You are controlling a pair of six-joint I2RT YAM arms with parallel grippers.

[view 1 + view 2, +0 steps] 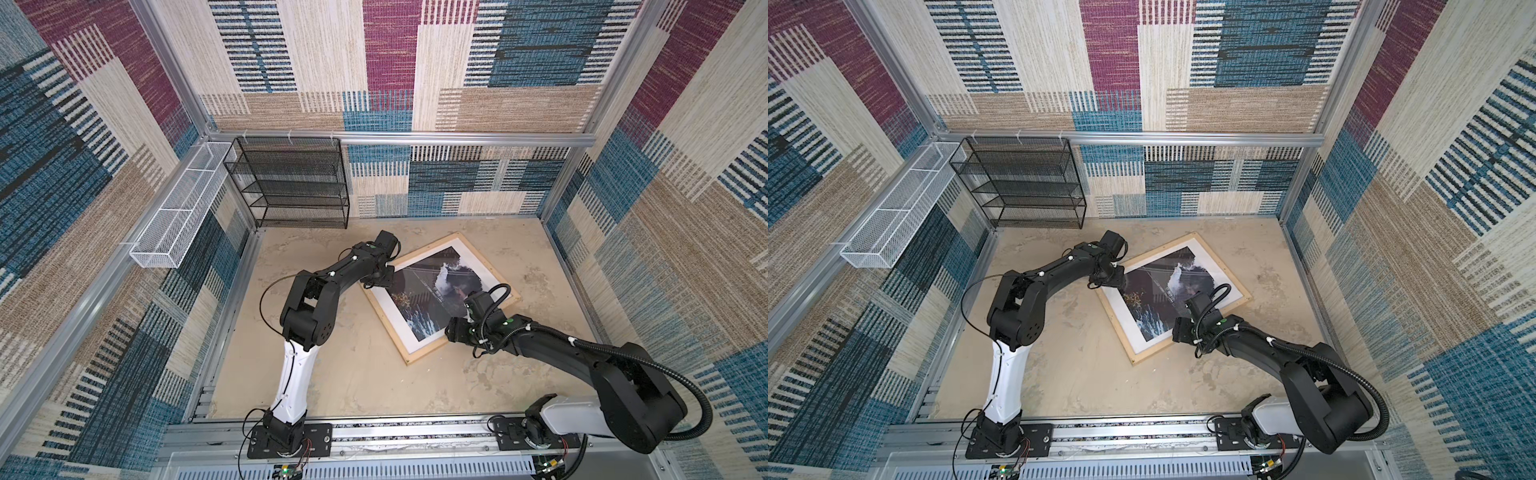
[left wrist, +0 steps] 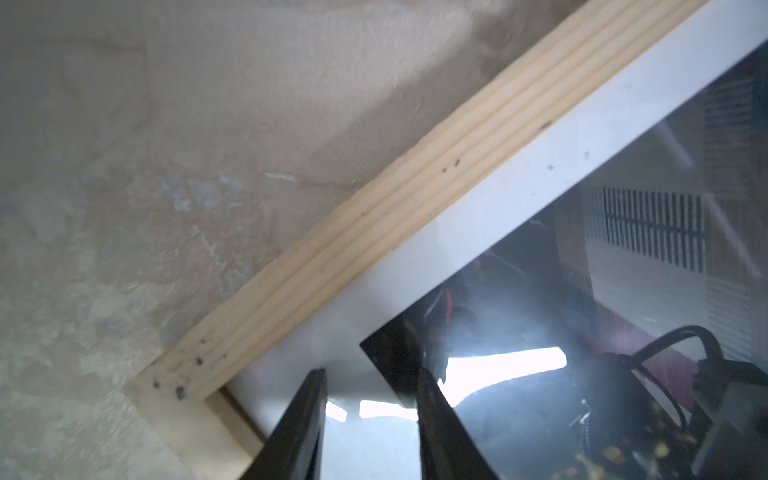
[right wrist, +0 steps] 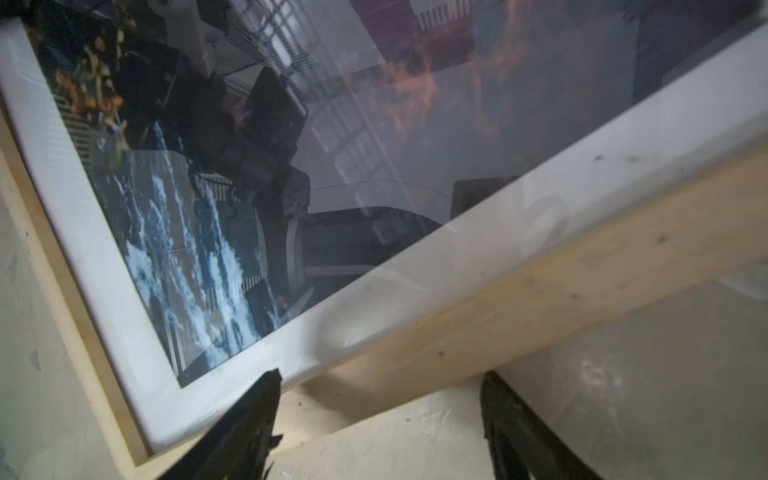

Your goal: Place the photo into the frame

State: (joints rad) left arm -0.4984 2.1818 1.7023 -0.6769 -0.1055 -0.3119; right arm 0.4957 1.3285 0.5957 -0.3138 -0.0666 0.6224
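Observation:
The frame of pale wood lies flat and skewed in the middle of the table. The photo of dark rocks and foaming water lies inside it under the reflecting pane, with a white mat border around it. My left gripper hovers over the frame's left corner. In the left wrist view the left gripper is open above the mat and the photo's corner. My right gripper is open at the frame's near right bar, holding nothing.
A black mesh shelf stands against the back wall on the left. Along the left wall hangs a white mesh basket. Patterned walls close in the sandy table on three sides, and both arm bases sit on the front rail.

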